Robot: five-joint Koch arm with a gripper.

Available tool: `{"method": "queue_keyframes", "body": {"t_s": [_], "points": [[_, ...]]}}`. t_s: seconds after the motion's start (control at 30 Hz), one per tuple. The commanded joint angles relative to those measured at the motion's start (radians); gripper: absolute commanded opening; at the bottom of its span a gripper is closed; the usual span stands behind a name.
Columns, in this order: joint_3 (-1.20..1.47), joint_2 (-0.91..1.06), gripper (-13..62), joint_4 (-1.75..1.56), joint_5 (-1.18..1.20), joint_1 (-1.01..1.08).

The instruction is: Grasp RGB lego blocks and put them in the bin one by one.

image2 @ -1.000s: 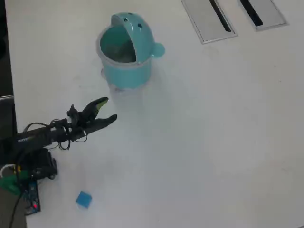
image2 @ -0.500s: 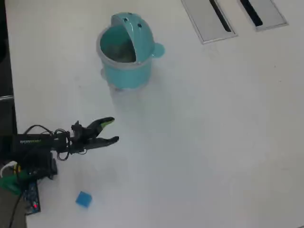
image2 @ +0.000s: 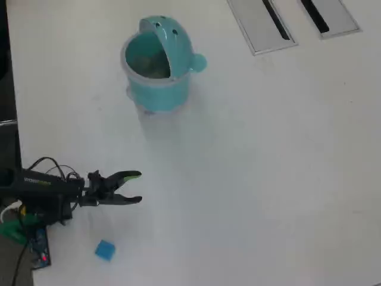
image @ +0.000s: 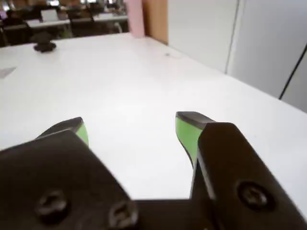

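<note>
In the overhead view the teal-blue bin [image2: 158,62] stands at the upper middle, its domed lid hinged open and its side knob to the right. The blue lego block [image2: 105,250] lies on the white table at lower left, just below the arm. The red and yellow-green blocks are not in view. My gripper [image2: 139,187] is open and empty at left, well below the bin and up-right of the blue block. In the wrist view its green-padded jaws [image: 130,123] stand wide apart over bare table.
Two flat grey panels [image2: 262,24] with dark slots lie at the top right of the overhead view. The arm's base and cables [image2: 36,196] sit at the left edge. A small dark object [image: 44,46] sits far back on the table in the wrist view.
</note>
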Motion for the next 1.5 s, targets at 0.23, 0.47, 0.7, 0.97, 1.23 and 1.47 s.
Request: {"method": "queue_keyframes", "body": {"t_s": [0.23, 0.47, 0.7, 0.97, 1.23, 1.47], "points": [[-0.032, 0.132, 33.1, 0.21, -0.091, 0.074], [-0.129, 0.138, 33.3, 0.419, -0.094, 0.164], [-0.183, 0.138, 33.8, 0.538, -0.094, 0.196], [-0.278, 0.137, 33.0, 0.825, -0.123, 0.334], [-0.325, 0.133, 33.0, 1.006, -0.123, 0.426], [-0.324, 0.133, 32.4, 1.088, -0.172, 0.491]]}}
